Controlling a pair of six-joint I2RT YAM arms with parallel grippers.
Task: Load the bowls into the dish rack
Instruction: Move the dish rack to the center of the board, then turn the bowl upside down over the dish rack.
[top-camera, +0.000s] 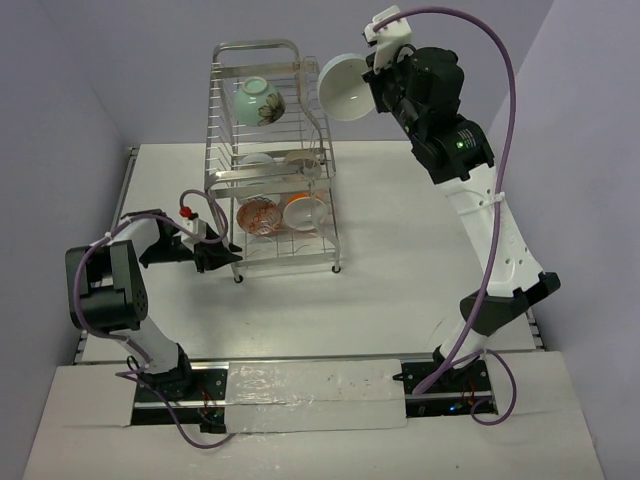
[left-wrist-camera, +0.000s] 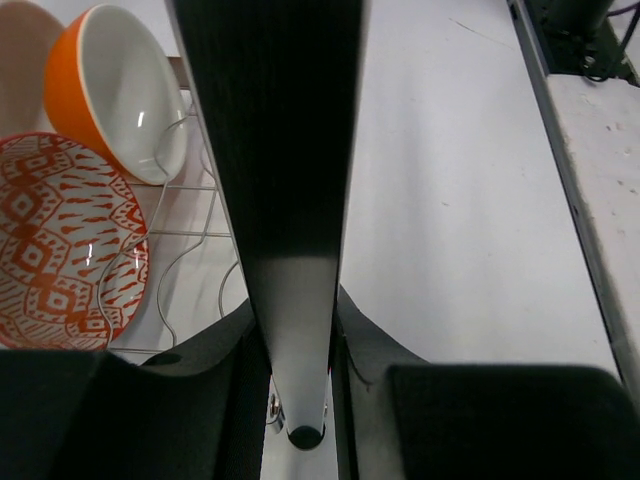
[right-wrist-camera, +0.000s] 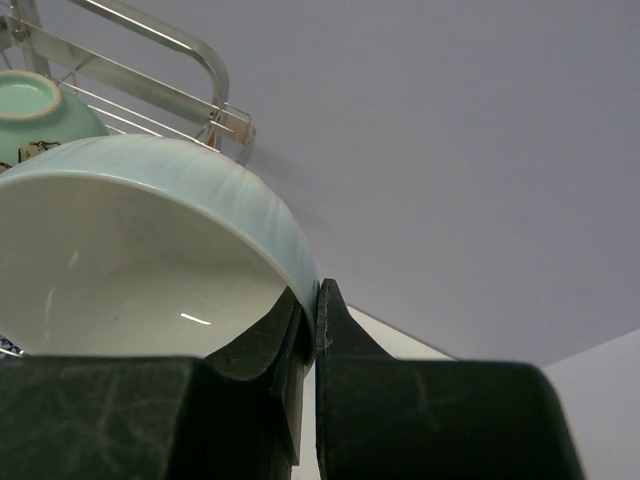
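As the glazed bowl (right-wrist-camera: 150, 260) looks slick and brittle, the right tool (right-wrist-camera: 312, 305) pinches its rim; the left tool (left-wrist-camera: 298, 335) clamps the rack (top-camera: 213, 130) leg.

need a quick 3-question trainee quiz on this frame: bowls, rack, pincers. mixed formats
1. True or false: the right pincer holds a pale blue bowl by its rim.
2. What is the left pincer closed on? A) a plate B) a post of the rack C) nothing, it is wide open
3. Fill in: the green bowl sits on the rack's ___ tier.
Key: 1 true; 2 B; 3 upper.
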